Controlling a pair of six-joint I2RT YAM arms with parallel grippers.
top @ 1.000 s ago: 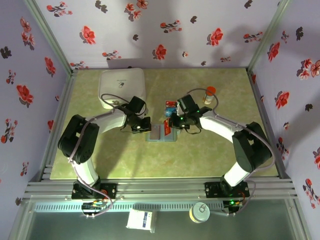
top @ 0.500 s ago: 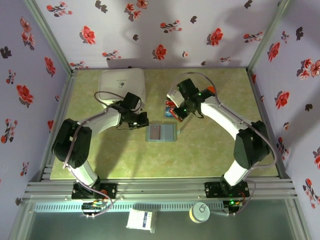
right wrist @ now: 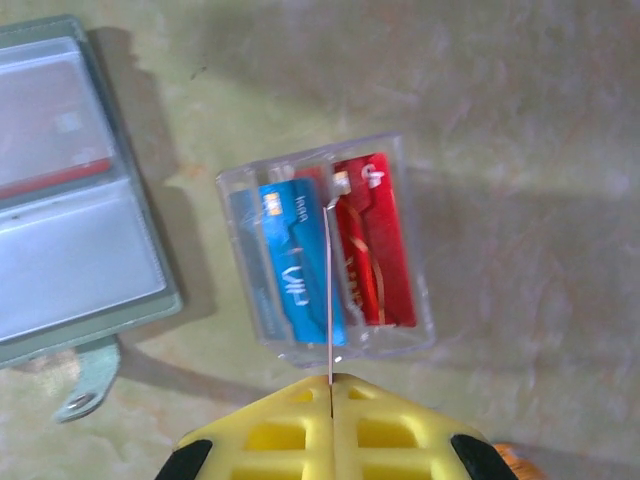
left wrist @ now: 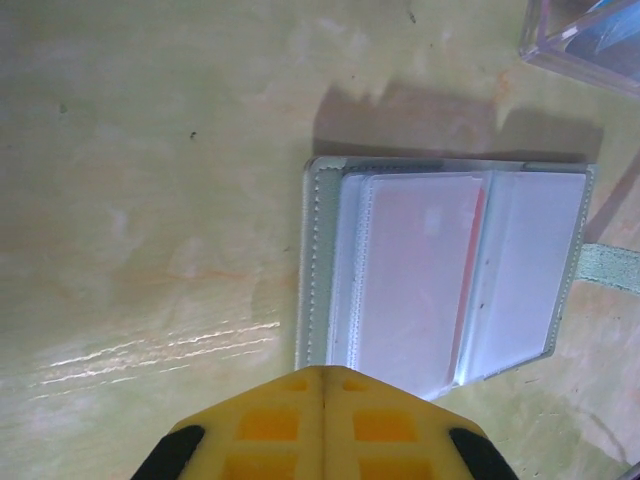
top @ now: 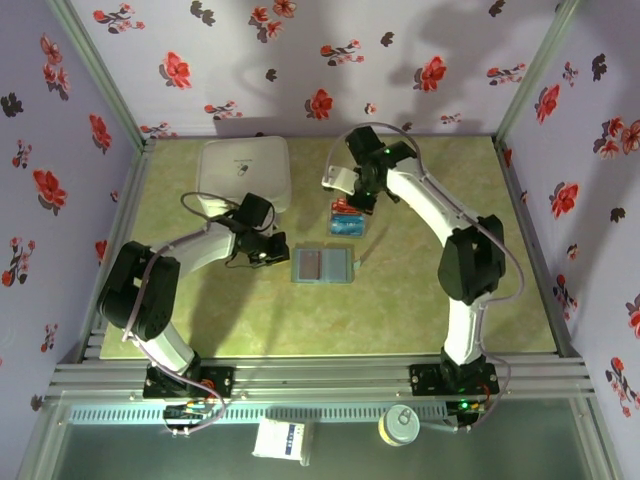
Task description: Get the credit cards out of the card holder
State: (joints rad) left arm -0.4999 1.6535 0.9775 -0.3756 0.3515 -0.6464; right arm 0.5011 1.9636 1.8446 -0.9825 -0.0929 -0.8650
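Note:
The grey-blue card holder (top: 322, 265) lies open on the table, and a red-orange card (left wrist: 425, 270) shows behind its cloudy sleeve. My left gripper (left wrist: 322, 374) is shut with nothing in it, its tip at the holder's left edge (top: 276, 254). My right gripper (right wrist: 330, 381) is shut on a thin card (right wrist: 329, 300) seen edge-on, held above a clear tray (right wrist: 415, 330). A blue card (right wrist: 295, 265) and a red card (right wrist: 372, 245) lie in that tray. The holder (right wrist: 70, 200) lies in front of the tray. From above, the right gripper (top: 352, 198) hangs over the tray (top: 348, 222).
A big white rounded box (top: 245, 172) stands at the back left, just behind the left arm. The holder's strap tab (right wrist: 85, 385) sticks out to the right. The table ends at patterned walls on three sides, with an aluminium rail along the near edge.
My right gripper has moved from the card holder back to above the clear tray, with a card in it. My left gripper has drawn back left off the holder.

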